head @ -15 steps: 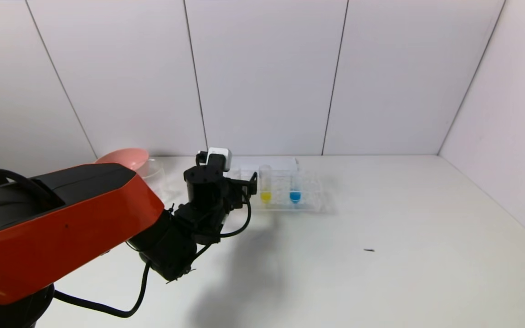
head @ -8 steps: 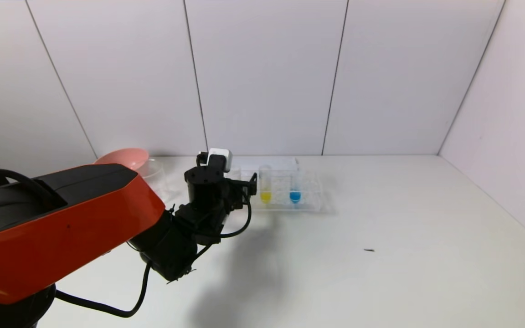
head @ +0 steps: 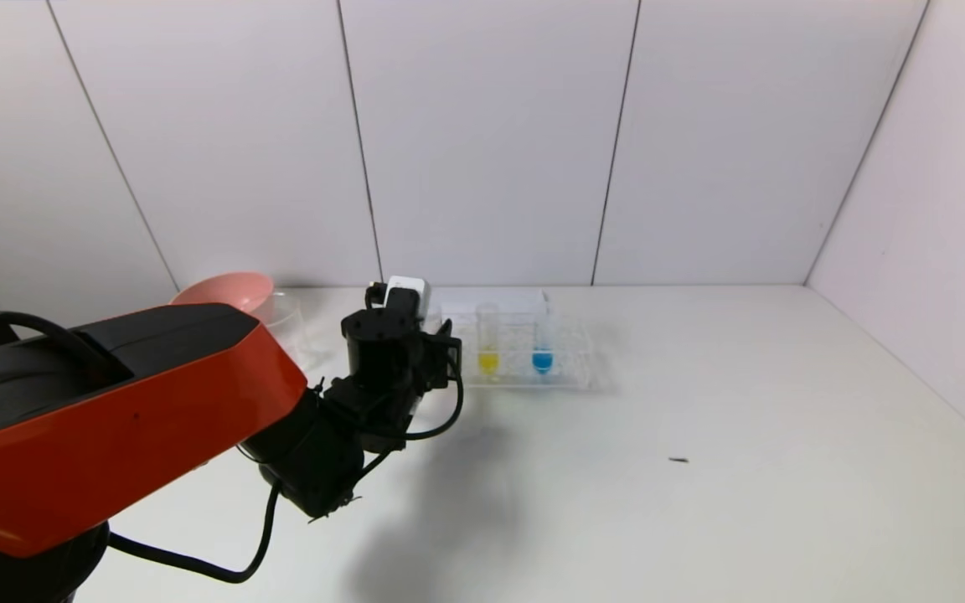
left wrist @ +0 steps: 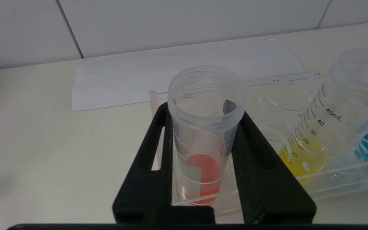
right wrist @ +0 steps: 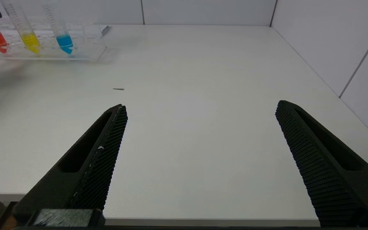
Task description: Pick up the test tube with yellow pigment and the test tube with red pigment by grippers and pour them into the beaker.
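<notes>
At rack's left end, left gripper (left wrist: 203,159) clamped red-pigment tube (left wrist: 203,134), tube axis upright between jaws; right gripper (right wrist: 200,127) spread, far off.

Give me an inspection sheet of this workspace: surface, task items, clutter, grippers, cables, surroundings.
Surface: white table, one small dark speck.
Job's things: red tube, yellow tube and blue tube upright in the clear rack; beaker beside the pink bowl.
Clutter: white paper sheet behind the rack.
Grippers: left gripper shut on the red tube in the rack; right gripper open over bare table.
Cables: black cable looped along the left arm.
Surroundings: white panel walls.
</notes>
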